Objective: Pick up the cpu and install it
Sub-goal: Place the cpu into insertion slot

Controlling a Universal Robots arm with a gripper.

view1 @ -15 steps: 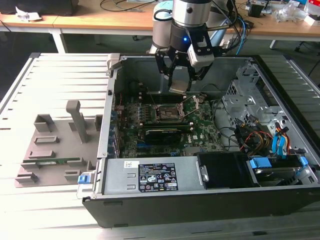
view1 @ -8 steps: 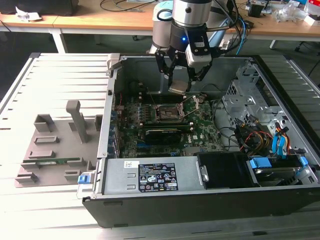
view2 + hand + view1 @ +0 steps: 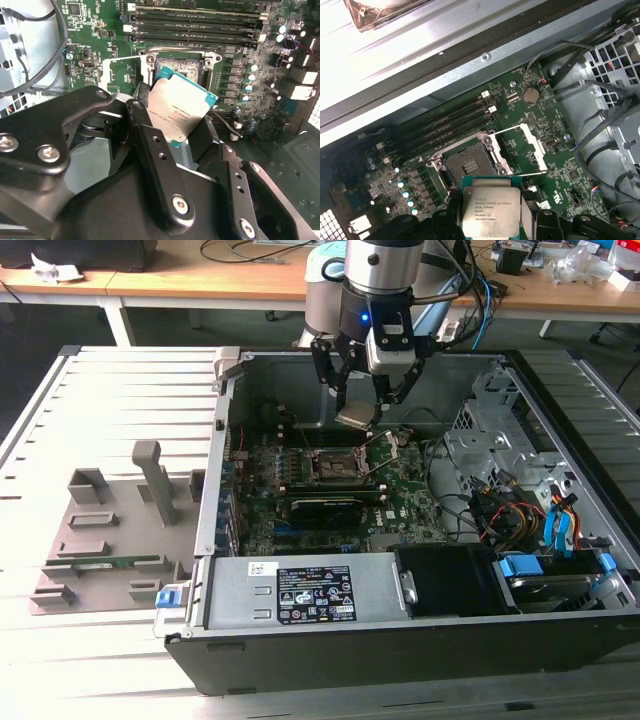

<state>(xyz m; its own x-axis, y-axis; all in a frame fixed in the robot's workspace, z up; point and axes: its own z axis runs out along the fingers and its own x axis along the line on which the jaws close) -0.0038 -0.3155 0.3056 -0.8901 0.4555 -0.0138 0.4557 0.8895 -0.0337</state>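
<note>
My gripper (image 3: 360, 412) hangs inside the open computer case, shut on the cpu (image 3: 358, 419), a thin square chip with a silvery top plate. Both wrist views show the cpu (image 3: 181, 108) (image 3: 490, 207) pinched by its edges between the black fingers (image 3: 150, 150), tilted a little. It hovers above the motherboard, just behind the open socket (image 3: 337, 467) (image 3: 466, 165) (image 3: 177, 68). The socket's metal load frame (image 3: 530, 147) is swung open beside it.
The dark case (image 3: 400, 620) lies open on a slatted metal table (image 3: 100, 660). Memory slots (image 3: 455, 122), a power supply (image 3: 300, 590), drive cages and cables (image 3: 500, 510) surround the socket. A grey fixture (image 3: 110, 530) with a green memory stick lies at the exterior view's left.
</note>
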